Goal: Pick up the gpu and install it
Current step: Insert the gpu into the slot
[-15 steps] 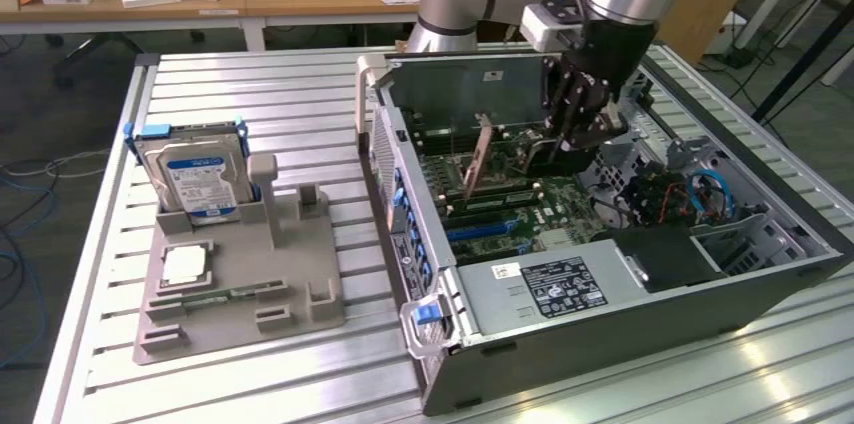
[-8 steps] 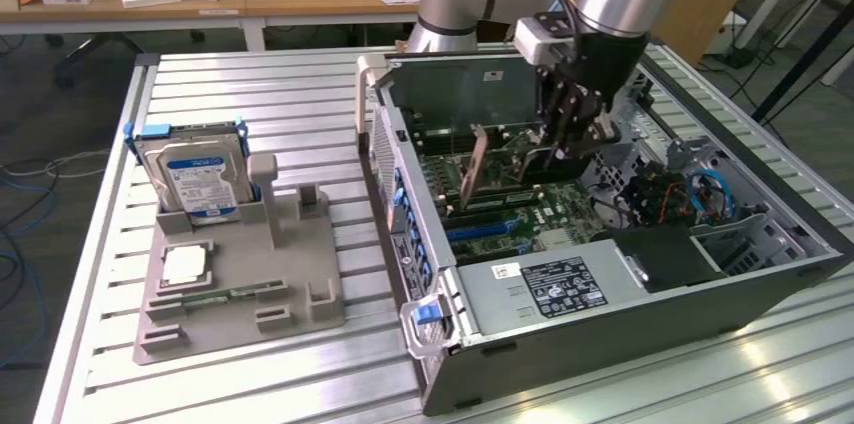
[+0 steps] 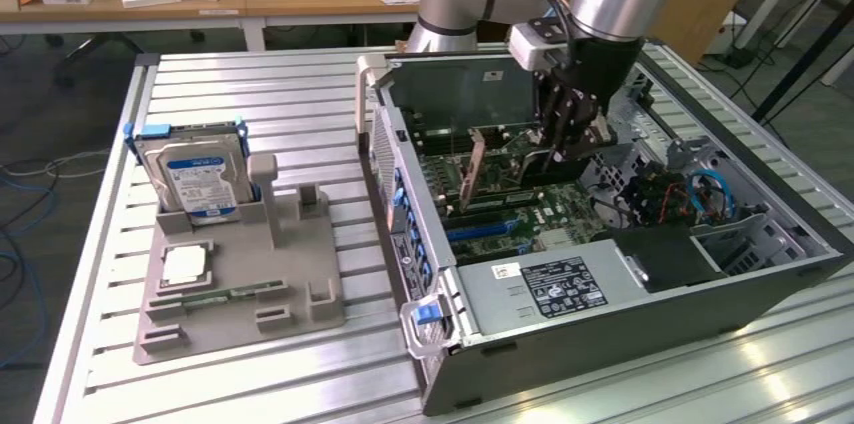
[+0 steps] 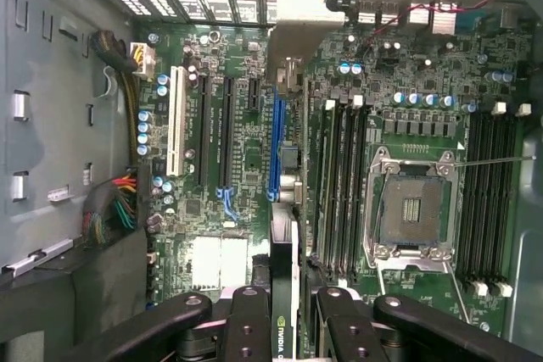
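My gripper (image 3: 571, 142) is down inside the open computer case (image 3: 747, 289), over the motherboard (image 4: 237, 167). In the wrist view my black fingers (image 4: 248, 328) are shut on the gpu (image 4: 286, 260), which I see edge-on with a green logo between the pads. The thin card runs away from the fingers along the blue slot (image 4: 276, 137) toward the slotted rear wall. In the exterior view the gpu (image 3: 477, 169) shows as a dark card in the gripper, mostly hidden by it. I cannot tell whether it sits in the slot.
The empty processor socket (image 4: 413, 209) and memory slots (image 4: 339, 184) lie beside the card. A power supply (image 3: 561, 284) and cables (image 4: 119, 201) fill one end of the case. At the exterior view's left, a grey fixture (image 3: 287, 284) holds a hard drive (image 3: 200, 179) and a memory stick (image 3: 220, 296).
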Controlling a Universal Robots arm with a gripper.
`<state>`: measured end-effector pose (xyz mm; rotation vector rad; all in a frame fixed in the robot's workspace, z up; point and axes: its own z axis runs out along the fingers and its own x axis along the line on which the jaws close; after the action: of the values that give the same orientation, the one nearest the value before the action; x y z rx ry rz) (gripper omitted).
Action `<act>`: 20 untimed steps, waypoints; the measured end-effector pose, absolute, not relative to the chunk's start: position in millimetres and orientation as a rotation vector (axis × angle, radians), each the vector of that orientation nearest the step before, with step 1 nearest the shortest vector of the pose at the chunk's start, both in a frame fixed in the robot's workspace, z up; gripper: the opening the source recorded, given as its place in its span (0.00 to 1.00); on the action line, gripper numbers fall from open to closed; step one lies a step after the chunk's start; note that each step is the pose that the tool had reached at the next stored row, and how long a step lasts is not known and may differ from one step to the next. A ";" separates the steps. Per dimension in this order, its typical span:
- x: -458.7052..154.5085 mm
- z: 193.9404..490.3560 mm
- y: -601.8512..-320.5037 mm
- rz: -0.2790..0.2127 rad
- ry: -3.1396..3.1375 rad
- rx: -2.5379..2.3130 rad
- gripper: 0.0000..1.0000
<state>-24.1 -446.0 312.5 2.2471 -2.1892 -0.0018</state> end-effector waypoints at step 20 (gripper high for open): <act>-29.8 298.0 -448.4 0.001 -2.255 2.184 0.26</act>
<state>-29.8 -448.4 298.0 2.1839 -2.2546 0.0012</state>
